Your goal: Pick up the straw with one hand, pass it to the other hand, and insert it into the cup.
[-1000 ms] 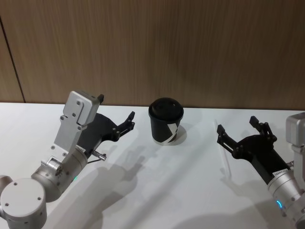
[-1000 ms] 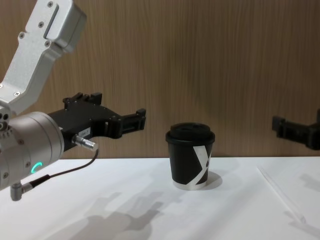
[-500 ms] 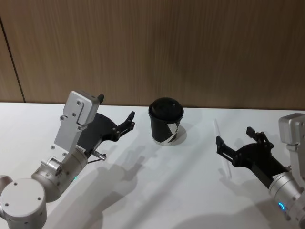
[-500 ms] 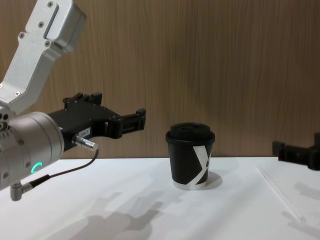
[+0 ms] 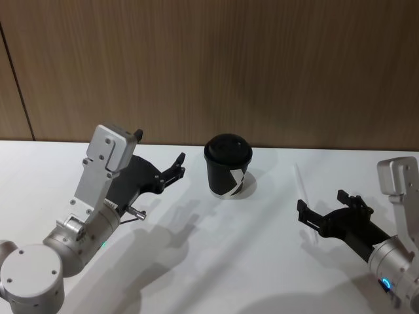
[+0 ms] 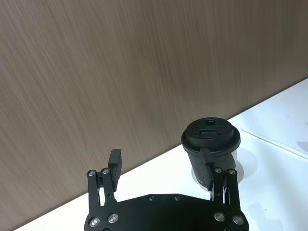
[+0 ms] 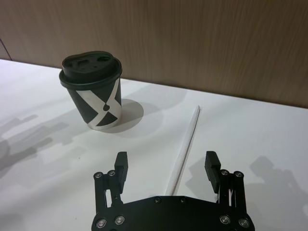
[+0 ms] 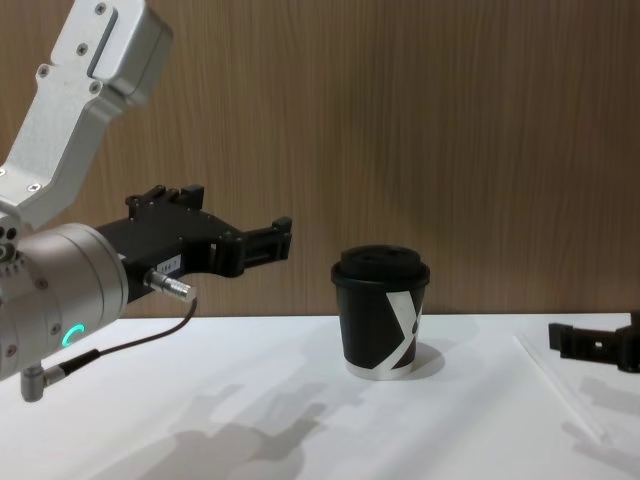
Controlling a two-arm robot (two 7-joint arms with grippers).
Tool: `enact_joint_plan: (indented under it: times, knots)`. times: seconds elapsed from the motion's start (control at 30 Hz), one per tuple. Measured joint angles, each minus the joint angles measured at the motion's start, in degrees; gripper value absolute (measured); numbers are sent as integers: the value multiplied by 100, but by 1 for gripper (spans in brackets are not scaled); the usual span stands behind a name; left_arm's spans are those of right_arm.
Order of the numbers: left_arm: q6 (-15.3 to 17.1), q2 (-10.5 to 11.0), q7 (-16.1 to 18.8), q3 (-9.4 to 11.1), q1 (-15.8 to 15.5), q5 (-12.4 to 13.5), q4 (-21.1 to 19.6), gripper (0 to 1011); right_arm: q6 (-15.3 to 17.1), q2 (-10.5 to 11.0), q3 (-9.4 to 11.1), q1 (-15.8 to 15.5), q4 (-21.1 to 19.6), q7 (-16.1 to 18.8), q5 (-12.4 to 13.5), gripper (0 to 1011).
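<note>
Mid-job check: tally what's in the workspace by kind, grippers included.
cup: 1
straw: 1
grippers: 2, the left gripper and the right gripper, both open
Total: 4

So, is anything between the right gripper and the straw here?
Nothing visible. The right gripper hangs open just above the straw, which lies bare on the white table in line with its finger gap. The black lidded cup stands apart toward the robot's left, where the left gripper hovers.
</note>
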Motion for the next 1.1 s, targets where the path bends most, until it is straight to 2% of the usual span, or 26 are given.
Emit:
enact_joint_plan:
  times: [0.7, 1.1]
  knots:
    - [0, 0, 0, 0, 0, 0, 1, 1000, 557, -150, 8, 105, 132, -77, -41, 1001]
    - [0, 0, 0, 0, 0, 0, 1, 1000, 732, -239, -41, 205, 285, -76, -97, 1001]
